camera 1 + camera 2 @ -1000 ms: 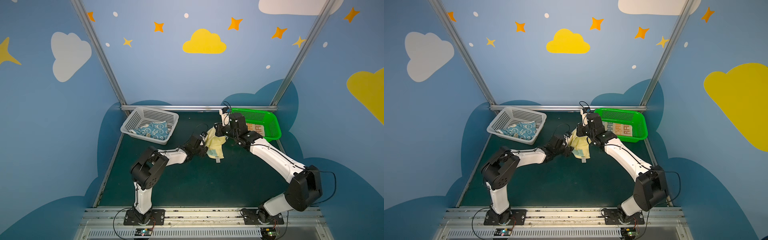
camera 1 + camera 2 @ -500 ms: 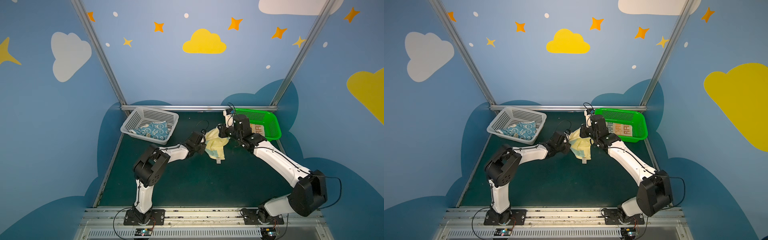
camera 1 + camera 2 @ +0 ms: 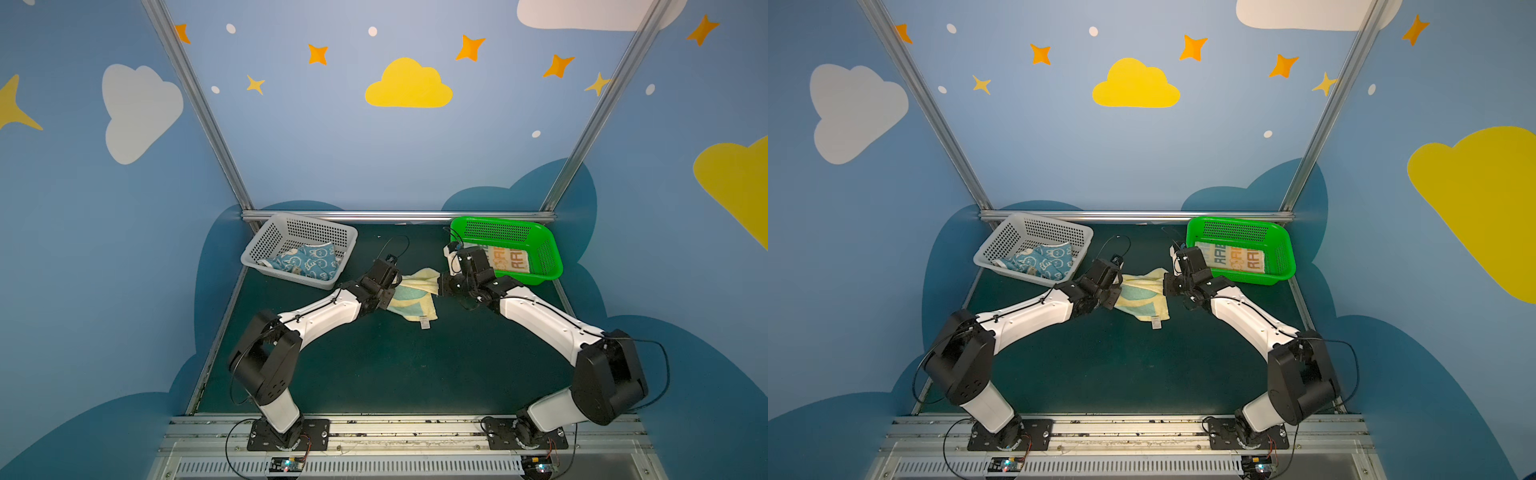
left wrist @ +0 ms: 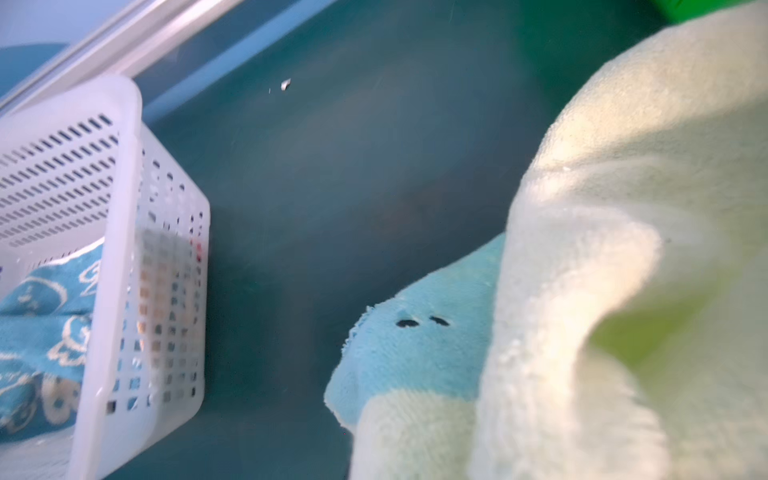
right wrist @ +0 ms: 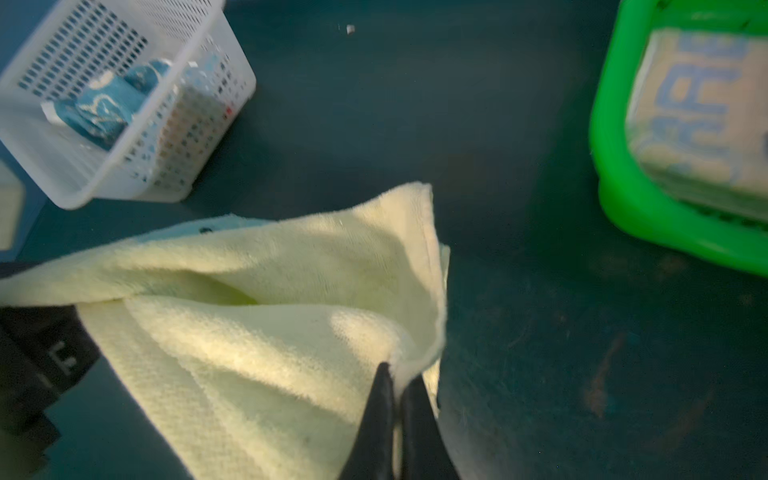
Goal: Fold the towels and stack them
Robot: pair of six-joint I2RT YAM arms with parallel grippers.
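A pale yellow towel (image 3: 415,297) (image 3: 1144,297) with teal patches hangs stretched between my two grippers over the middle of the table, its tag end drooping toward the front. My left gripper (image 3: 395,289) is shut on its left edge; in the left wrist view the cloth (image 4: 602,249) hides the jaws. My right gripper (image 5: 397,370) (image 3: 440,286) is shut on the right corner (image 5: 419,349). The blue rabbit towel (image 3: 307,262) lies crumpled in the white basket. The striped RABBIT towel (image 3: 509,259) lies folded in the green basket.
The white perforated basket (image 3: 316,235) stands at the back left and the green basket (image 3: 544,266) at the back right, close behind my right gripper. An aluminium rail (image 3: 395,216) runs along the back edge. Dark green table (image 3: 395,365) lies in front.
My left gripper has shut on the yellow towel's left edge. Both grippers have come lower and apart, so the towel now spreads between them instead of hanging bunched.
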